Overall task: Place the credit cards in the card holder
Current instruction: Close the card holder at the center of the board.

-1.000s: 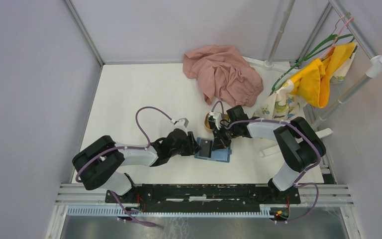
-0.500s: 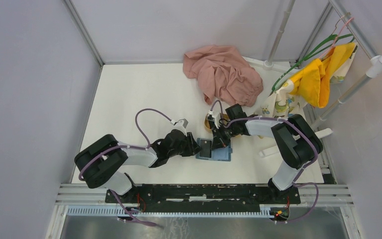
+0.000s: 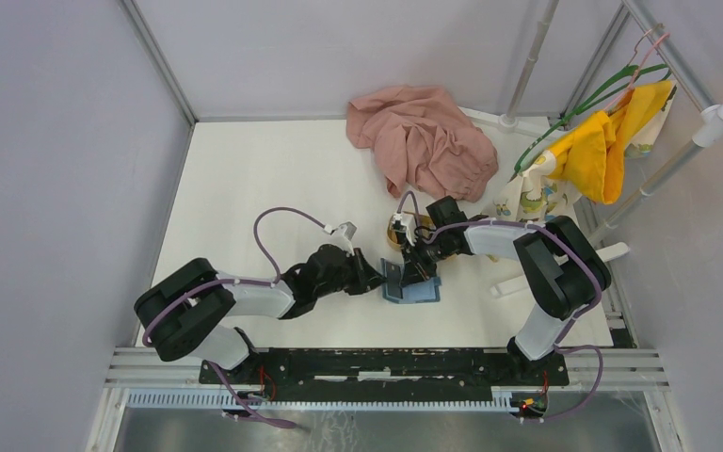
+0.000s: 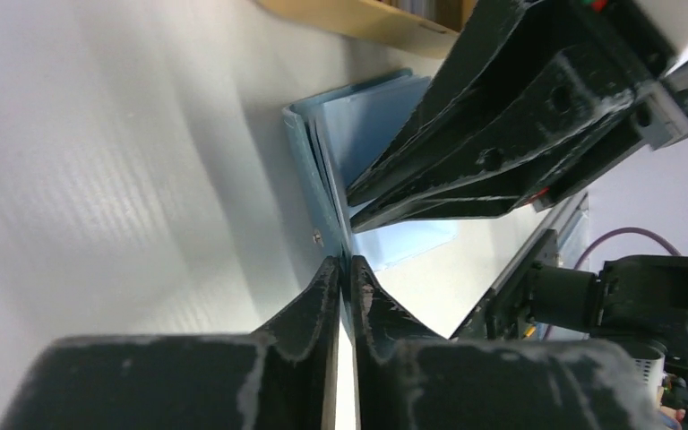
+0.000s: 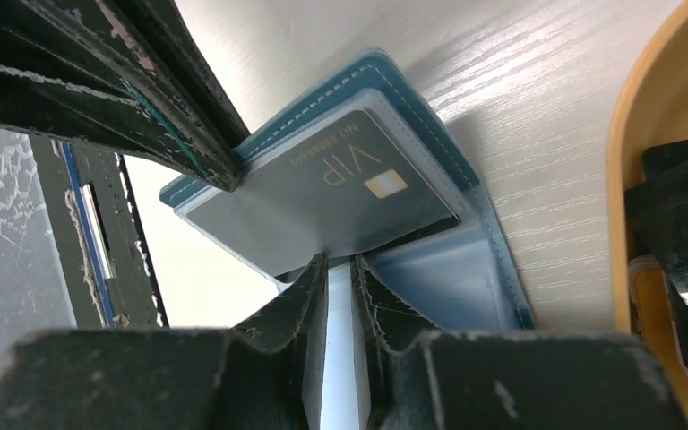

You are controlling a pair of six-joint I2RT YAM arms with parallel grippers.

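The teal-blue card holder [image 3: 412,286] lies open between the two arms, its left flap raised off the table. My left gripper [image 3: 383,277] is shut on that flap's edge [image 4: 344,265]. In the right wrist view a black credit card [image 5: 345,184] marked VIP sits against the flap's inner side [image 5: 224,215], dulled as if behind a clear pocket. My right gripper [image 5: 339,269] is shut at the card's near edge, over the lighter blue inside [image 5: 448,273]. More black cards [image 5: 681,224] lie in the tray.
An oval tan wooden tray [image 3: 394,235] stands just behind the card holder, its rim [image 5: 623,179] close to my right fingers. A pink cloth [image 3: 424,141] lies at the back. Yellow and printed cloths [image 3: 602,146] hang on a rack at the right.
My left gripper has closed on the card holder's left flap and tilted it up more, with the card against it. The right gripper has stayed at the card.
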